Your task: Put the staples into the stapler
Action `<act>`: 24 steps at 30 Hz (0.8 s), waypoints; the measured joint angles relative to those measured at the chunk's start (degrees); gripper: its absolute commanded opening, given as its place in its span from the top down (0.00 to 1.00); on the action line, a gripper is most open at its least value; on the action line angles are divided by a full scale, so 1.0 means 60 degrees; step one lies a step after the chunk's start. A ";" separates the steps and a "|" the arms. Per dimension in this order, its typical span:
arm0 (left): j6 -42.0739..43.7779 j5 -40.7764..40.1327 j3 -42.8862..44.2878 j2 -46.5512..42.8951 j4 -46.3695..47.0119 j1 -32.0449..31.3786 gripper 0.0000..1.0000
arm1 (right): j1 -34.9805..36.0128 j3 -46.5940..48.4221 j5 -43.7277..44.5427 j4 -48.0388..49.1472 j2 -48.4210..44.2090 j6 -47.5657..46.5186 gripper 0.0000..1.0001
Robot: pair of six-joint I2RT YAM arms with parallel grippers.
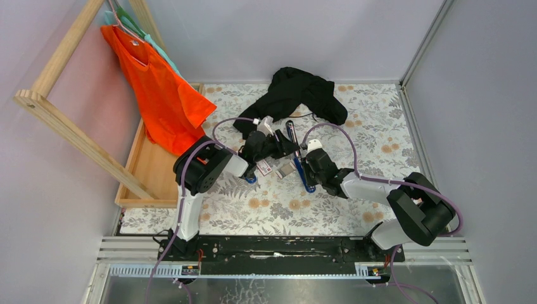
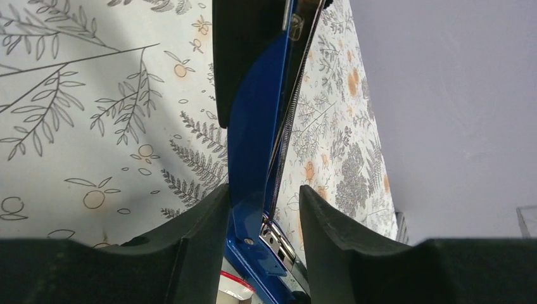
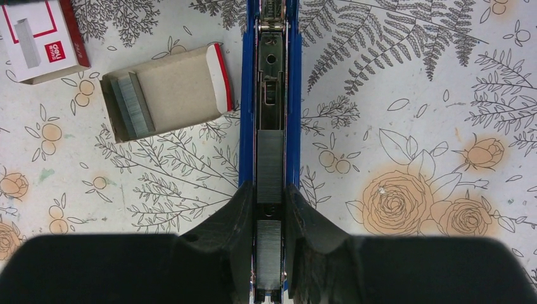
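An opened blue stapler [image 3: 271,95] is clamped at its base by the right jaws on the floral surface [image 3: 392,95], a staple strip [image 3: 270,166] laid in its channel. Its raised lid [image 2: 253,126] is straddled by half-open left jaws, seemingly not gripped. The staple tray [image 3: 166,92] lies just beside.

The only print is on the white-and-red staple box [image 3: 38,35], lying around the middle of the surface [image 3: 405,82]: a small red square logo [image 3: 55,49] with white letters, apparently "deli", turned sideways. Nothing else is legible.
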 measured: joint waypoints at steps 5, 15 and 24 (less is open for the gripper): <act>0.0688 -0.0135 -0.0157 -0.0022 0.0554 -0.0153 0.47 | 0.0000 0.0000 0.0117 -0.0022 0.0000 0.0000 1.00; 0.2106 -0.0736 -0.0576 -0.0576 0.0903 -0.0678 0.37 | 0.0000 -0.0211 0.0146 0.0321 -0.0069 -0.0069 1.00; 0.3333 -0.1457 -0.0834 -0.0969 0.0900 -0.1180 0.30 | 0.0000 -0.0856 0.0153 0.1450 -0.0237 -0.0200 1.00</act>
